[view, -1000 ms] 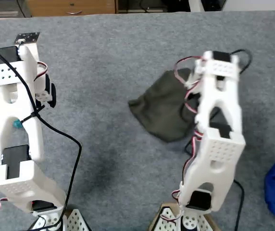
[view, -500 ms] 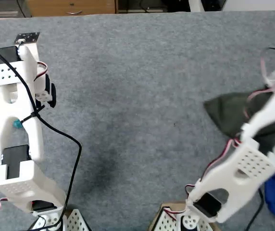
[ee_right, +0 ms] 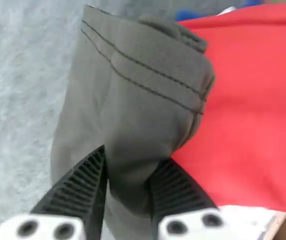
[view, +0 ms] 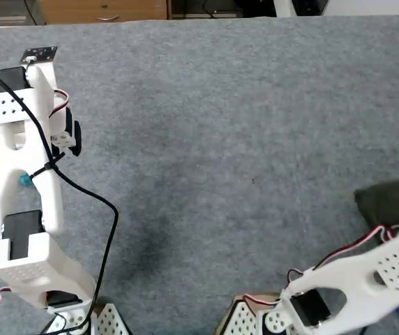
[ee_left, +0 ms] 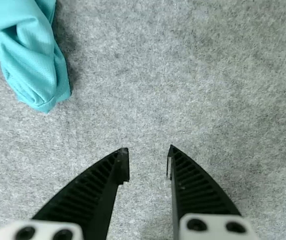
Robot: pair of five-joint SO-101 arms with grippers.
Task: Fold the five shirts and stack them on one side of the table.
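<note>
Olive shirt (ee_right: 133, 100): bundled, a fold of it pinched in the right pincer (ee_right: 128, 170), whose jaws are nearly shut on the cloth. It sits at the bench's right edge, partly over a red shirt (ee_right: 248, 110), with a blue shirt (ee_right: 203, 14) just beyond. We judge this the stacking side, and the grip by one fold suits laying it on the pile.

Left pincer (ee_left: 145, 162): jaws apart, gripping nothing, low over the grey bench (view: 220, 105). Teal shirt (ee_left: 25, 55) lies crumpled near it at the left edge, not touching the tips.

Room: a broad stretch of bench between the arms for spreading. The right edge is tight, so cloth could slip off.
</note>
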